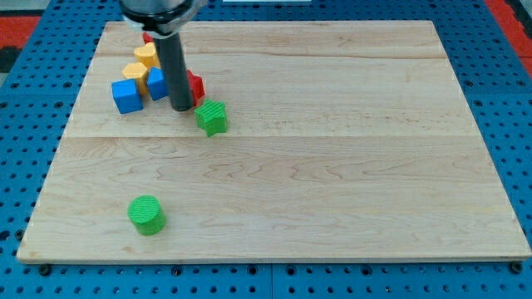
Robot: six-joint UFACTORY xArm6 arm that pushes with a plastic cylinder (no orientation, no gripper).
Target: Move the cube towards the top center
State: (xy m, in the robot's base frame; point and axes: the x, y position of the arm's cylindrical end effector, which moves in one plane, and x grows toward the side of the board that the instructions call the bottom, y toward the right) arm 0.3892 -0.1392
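Note:
A blue cube [126, 95] sits on the wooden board [332, 166] at the upper left. Beside it on the right is another blue block [156, 82], partly hidden by the rod. Two yellow blocks [140, 65] lie just above them. A red block [194, 85] peeks out right of the rod, and a bit of another red block [147, 37] shows near the top edge. My tip [182, 108] rests just right of the blue blocks and left of a green star-like block [211, 117], close to it.
A green cylinder [146, 214] stands near the board's lower left. The board lies on a blue pegboard surface [507, 100], with a red area at the view's top corners.

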